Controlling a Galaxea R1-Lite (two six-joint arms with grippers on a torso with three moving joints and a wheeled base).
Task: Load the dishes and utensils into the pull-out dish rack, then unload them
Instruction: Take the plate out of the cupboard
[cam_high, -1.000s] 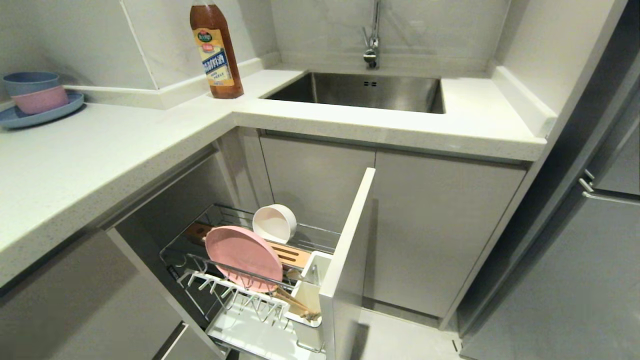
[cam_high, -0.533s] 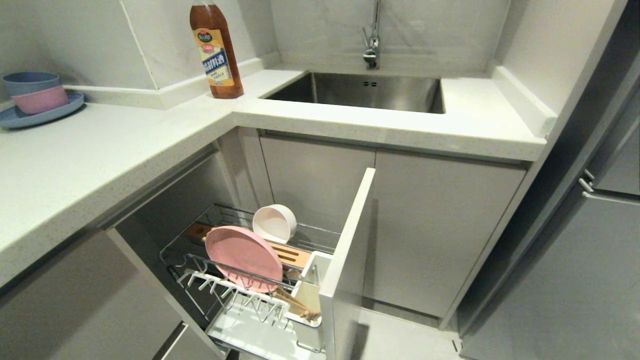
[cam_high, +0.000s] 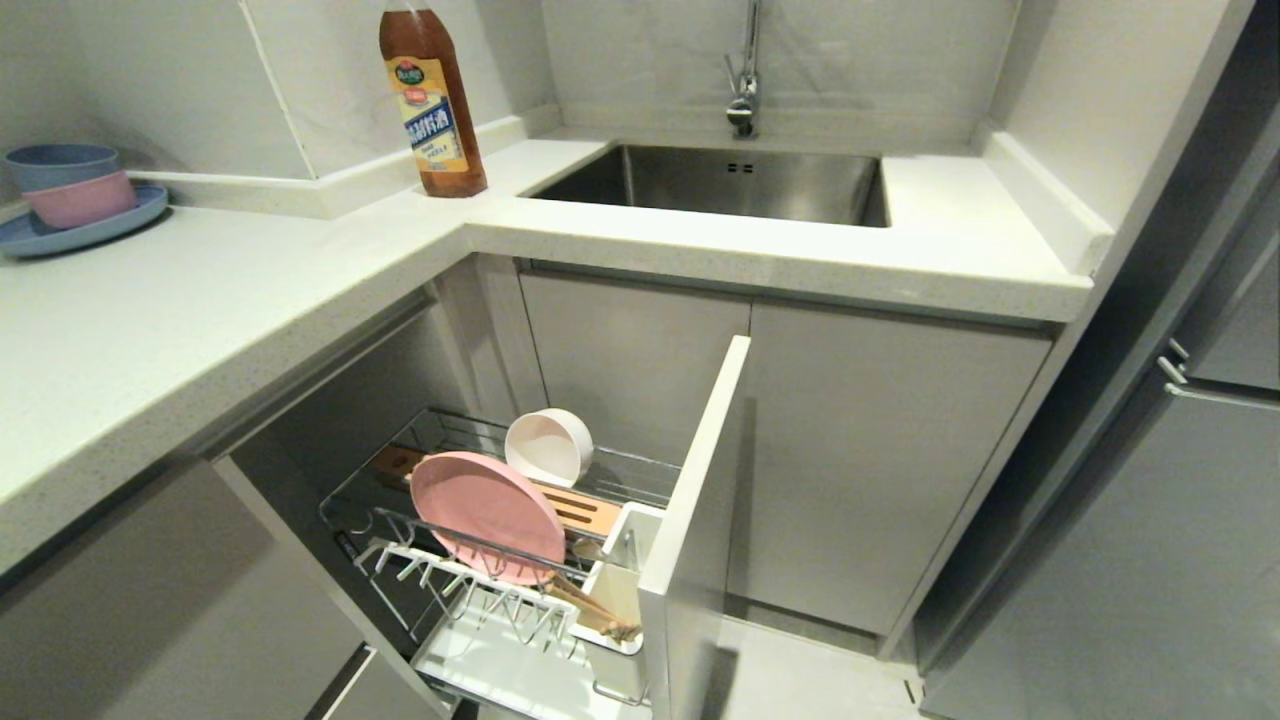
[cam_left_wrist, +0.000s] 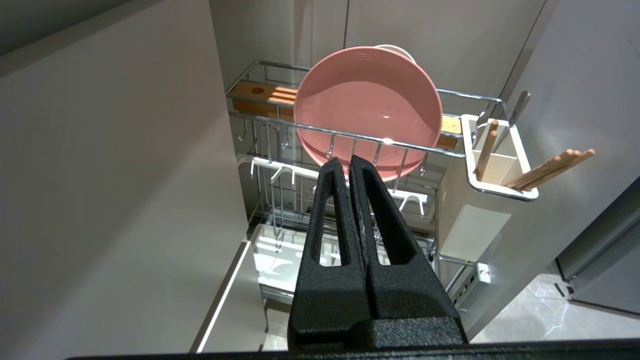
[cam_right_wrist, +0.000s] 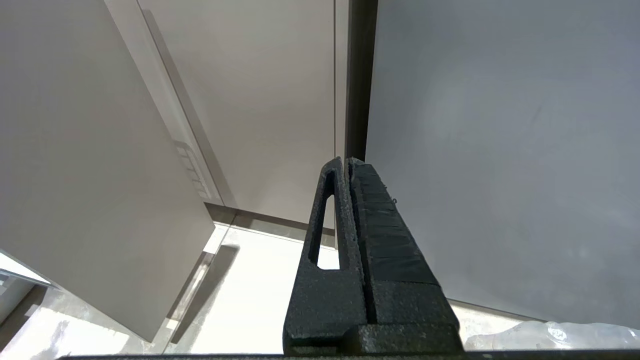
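Observation:
The pull-out dish rack (cam_high: 470, 545) stands drawn out under the counter, its white front panel (cam_high: 700, 500) on the right. A pink plate (cam_high: 487, 513) leans on edge behind the front rail, also clear in the left wrist view (cam_left_wrist: 367, 102). Behind it a cream-white bowl (cam_high: 548, 447) rests tilted by the slotted wooden block (cam_high: 585, 510). Chopsticks (cam_left_wrist: 550, 167) and a fork (cam_left_wrist: 517, 107) stick out of the white utensil cup (cam_left_wrist: 492, 165). My left gripper (cam_left_wrist: 346, 161) is shut and empty, hanging a little in front of the rack. My right gripper (cam_right_wrist: 345, 161) is shut and empty, beside cabinet doors.
A steel sink (cam_high: 730, 185) with a tap sits in the counter. A brown sauce bottle (cam_high: 432, 100) stands at the counter corner. A blue plate (cam_high: 75, 225) holding small blue and pink bowls sits at the far left. A dark appliance front (cam_high: 1180, 450) bounds the right.

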